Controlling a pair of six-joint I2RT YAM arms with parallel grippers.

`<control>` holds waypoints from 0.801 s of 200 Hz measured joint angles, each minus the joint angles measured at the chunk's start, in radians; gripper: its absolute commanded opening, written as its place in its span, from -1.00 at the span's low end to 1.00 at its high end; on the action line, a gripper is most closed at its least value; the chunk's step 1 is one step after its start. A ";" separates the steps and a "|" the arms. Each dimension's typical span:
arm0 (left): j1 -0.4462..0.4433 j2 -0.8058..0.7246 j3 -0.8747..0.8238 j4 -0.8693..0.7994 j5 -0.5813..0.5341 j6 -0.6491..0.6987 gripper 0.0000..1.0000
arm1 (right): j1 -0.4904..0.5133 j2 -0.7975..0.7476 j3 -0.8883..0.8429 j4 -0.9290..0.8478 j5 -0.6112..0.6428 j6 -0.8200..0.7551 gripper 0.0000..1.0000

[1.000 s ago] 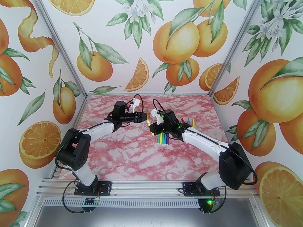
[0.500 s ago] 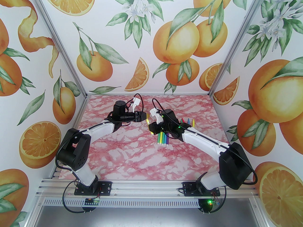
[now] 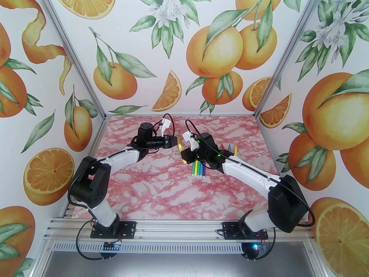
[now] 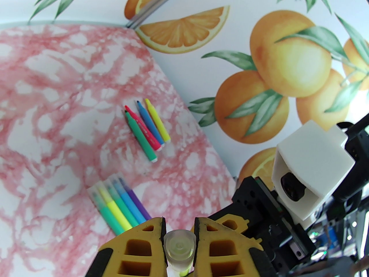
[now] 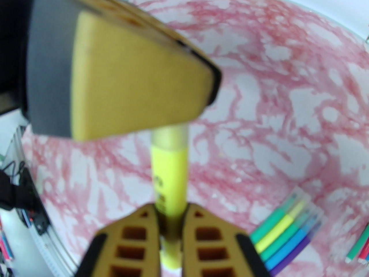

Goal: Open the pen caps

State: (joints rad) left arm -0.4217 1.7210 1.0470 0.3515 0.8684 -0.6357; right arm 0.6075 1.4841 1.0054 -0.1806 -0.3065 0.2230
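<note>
Evidently the uncapping of one pen is at the point of the pull. The left gripper point(image 4: 179, 225) is clenched on the translucent cap point(image 4: 179, 245), its two yellow fingers pressed against the cap's sides with the cap's closed end facing the left wrist camera. The right gripper point(image 5: 170, 209) is clenched on the barrel of the same yellow marker point(image 5: 170, 169), a little way back from the cap. In the right wrist view the cap looks seated on the barrel, with no gap at the joint, so I judge it not yet off.

The next move calls for a straight pull along the marker's axis, the two grippers drawing apart while both keep their hold. Any sideways drift would likely bend the pen or let the smooth cap slip out.

Both arms reach forward and inward from their bases and meet over the far middle of the table point(image 3: 144, 195). The left forearm lies roughly level with its gripper pointing toward the right arm. The right wrist is turned toward the left arm, and the marker it holds is tilted and clear of the surface.

On the table just beneath the right gripper, five capped markers point(image 4: 121, 206) lie side by side, touching: green, yellow, green, blue, purple. Farther back, apart from them, four bare-tipped markers point(image 4: 145, 131) lie together, green, red, blue and yellow. By that count the task looks somewhat under halfway along.
</note>
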 measured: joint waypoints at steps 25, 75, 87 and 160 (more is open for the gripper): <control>-0.001 0.000 0.000 0.005 0.003 -0.010 -1.00 | 0.000 0.000 0.000 0.003 0.003 -0.005 -0.35; -0.005 0.000 0.000 0.017 0.015 -0.020 -1.00 | 0.000 0.005 -0.002 0.025 0.003 -0.003 -0.33; -0.005 0.000 0.000 0.016 0.014 -0.019 -1.00 | 0.000 0.011 -0.003 0.029 0.003 -0.004 -0.42; -0.005 -0.002 0.000 0.003 -0.003 -0.014 -1.00 | 0.002 0.016 -0.021 0.048 0.003 -0.008 -0.86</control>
State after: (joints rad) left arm -0.4267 1.7191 1.0470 0.3550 0.8650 -0.6495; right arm 0.6094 1.5005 0.9840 -0.1326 -0.3035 0.2153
